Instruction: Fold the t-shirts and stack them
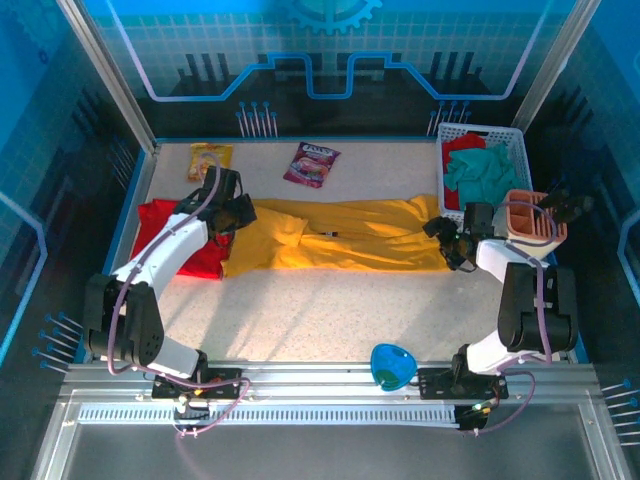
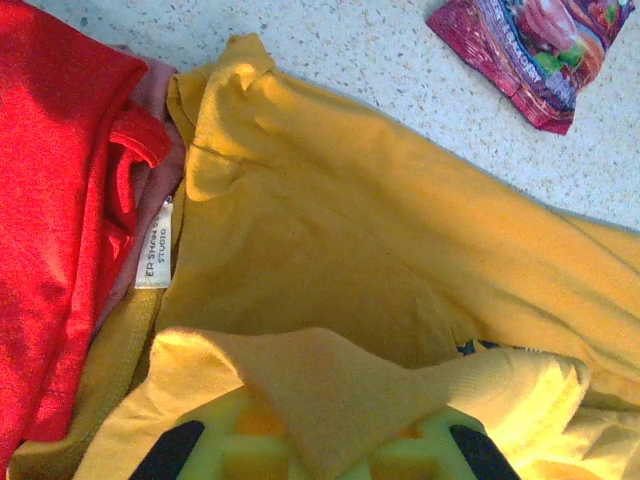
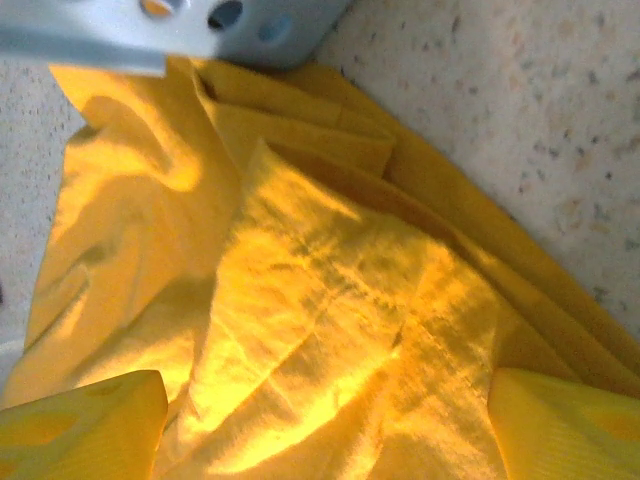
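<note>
The yellow t-shirt (image 1: 340, 235) lies in a long crumpled band across the middle of the bench (image 1: 330, 310). It is creased and folded over on itself along its length, and a small dark print shows near its middle. Its left end overlaps the red t-shirt (image 1: 155, 215), which lies bunched flat, with a pale neck label (image 2: 155, 245) showing where the two cloths meet.

The left gripper (image 1: 235, 212) is at that left end, closed on a raised fold of the yellow cloth. In the left wrist view the fold is pinched between its fingers (image 2: 200, 445). The right gripper (image 1: 452, 243) sits at the yellow t-shirt's right end. Its fingers (image 3: 85, 420) stand wide apart, and the loose wrinkled cloth between them is not clamped.

Just beyond that right end stands a white basket (image 1: 441, 175) holding red and teal cloths, one corner right at the yellow cloth. A peach-coloured holder (image 1: 535, 215) sits further right of that end. Behind the yellow t-shirt lie a yellow packet (image 1: 210, 160) and a purple packet (image 1: 312, 163), both apart from it.
</note>
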